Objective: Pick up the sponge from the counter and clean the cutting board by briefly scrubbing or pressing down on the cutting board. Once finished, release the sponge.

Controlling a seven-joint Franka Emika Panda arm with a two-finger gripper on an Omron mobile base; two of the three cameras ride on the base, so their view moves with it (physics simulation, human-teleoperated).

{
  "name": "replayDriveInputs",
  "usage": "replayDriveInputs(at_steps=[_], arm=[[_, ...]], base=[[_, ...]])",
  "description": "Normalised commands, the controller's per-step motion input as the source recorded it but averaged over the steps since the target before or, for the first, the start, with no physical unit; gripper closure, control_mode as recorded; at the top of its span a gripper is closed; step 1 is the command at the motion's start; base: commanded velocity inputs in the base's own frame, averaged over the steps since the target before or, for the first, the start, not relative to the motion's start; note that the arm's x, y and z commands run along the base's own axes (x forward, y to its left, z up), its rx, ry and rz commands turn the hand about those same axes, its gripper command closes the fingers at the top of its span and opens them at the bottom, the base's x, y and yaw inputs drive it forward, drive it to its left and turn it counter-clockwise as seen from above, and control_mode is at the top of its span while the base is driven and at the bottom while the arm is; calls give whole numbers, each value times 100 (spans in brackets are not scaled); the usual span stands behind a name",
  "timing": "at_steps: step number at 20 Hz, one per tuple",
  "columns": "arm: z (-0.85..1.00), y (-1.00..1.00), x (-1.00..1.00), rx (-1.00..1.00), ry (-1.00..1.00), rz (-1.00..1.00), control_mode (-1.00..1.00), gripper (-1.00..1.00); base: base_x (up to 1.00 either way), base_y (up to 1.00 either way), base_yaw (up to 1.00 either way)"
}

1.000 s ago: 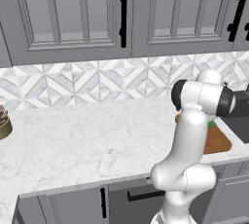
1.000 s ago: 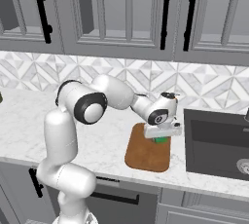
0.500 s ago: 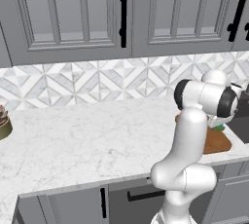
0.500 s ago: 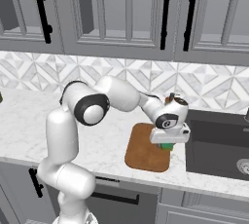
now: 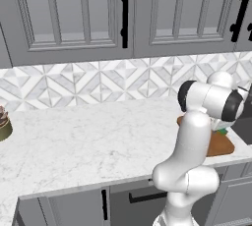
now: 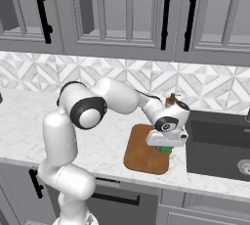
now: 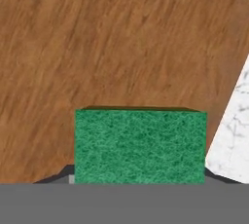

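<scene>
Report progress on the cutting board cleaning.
Done: the sponge is off the counter, gripped in the hand. In hand: it is down over the cutting board, near the sink-side edge; contact cannot be confirmed. Left: finish scrubbing, then release the sponge.

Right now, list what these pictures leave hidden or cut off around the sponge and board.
- Contact between sponge and cutting board: hand view looks straight down, so pressing or hovering is unclear.
- Sponge's underside: beneath the green top.
- Finger pads: behind the sponge in the hand view; the hand covers the gripper in the right base view.
- Board's far end: arm blocks it in the left base view.
- Object at the counter left edge: cut off, looks like a potted plant.
</scene>
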Motion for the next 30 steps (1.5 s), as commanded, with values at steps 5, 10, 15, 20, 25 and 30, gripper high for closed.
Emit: replayDriveInputs(at_steps=[5,10,15,20,25,30], arm=[[-38,55,0,0,-8,0,-100,100],[-16,58,3,0,-1,0,-100,100],[0,72,13,0,1,0,-100,100],[-5,63,0,0,10,0,-100,100],[-21,54,0,0,8,0,-100,100],[-27,56,0,0,7,0,-100,100]], base=[[0,0,0],[0,0,0],[0,0,0],[0,0,0],[0,0,0],[0,0,0]])
